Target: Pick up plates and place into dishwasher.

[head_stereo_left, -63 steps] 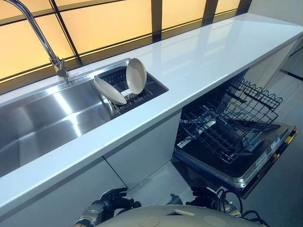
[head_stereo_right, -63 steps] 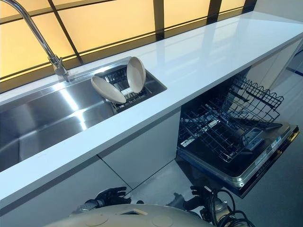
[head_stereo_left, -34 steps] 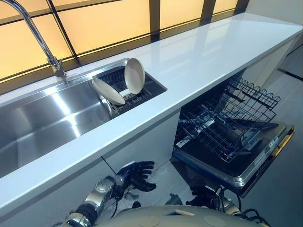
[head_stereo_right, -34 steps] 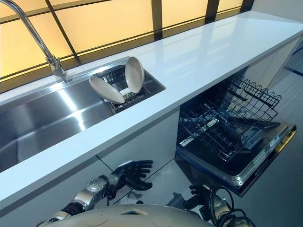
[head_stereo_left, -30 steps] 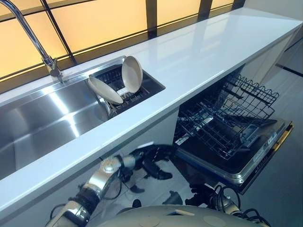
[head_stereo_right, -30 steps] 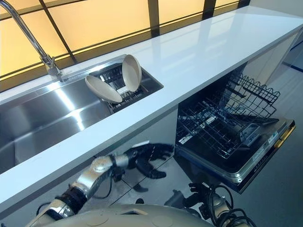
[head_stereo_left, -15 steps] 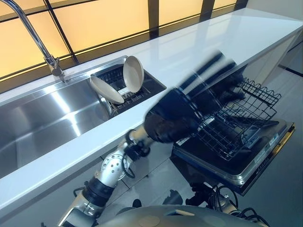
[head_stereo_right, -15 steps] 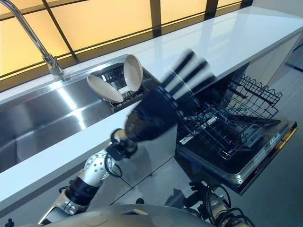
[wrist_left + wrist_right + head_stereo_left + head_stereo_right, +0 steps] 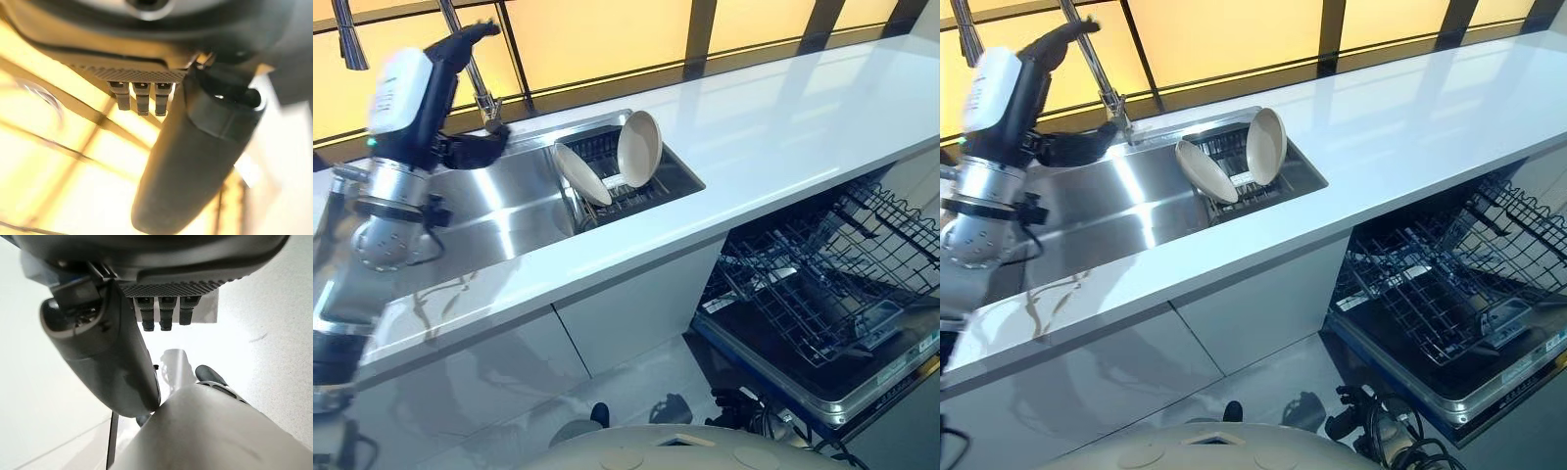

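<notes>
— So, where are the plates sitting?
— Two cream plates (image 9: 638, 147) are leaning in the sink's rack (image 9: 651, 186), beside the white table (image 9: 783, 127).
— And the hands?
— Left hand (image 9: 470, 147) is hovering raised over the sink (image 9: 499, 211), its fingers relaxed, holding nothing. Dishwasher (image 9: 832, 294) is standing open.

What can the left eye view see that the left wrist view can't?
The left eye view takes in the whole kitchen: two plates standing in the sink, the tap, the white counter and the open dishwasher with its wire rack. The left wrist view gives a very close look along the left hand, with its big dark thumb and the fingers in a row beside it. Both show the left hand, raised and holding nothing, and the yellow window behind it.
</notes>
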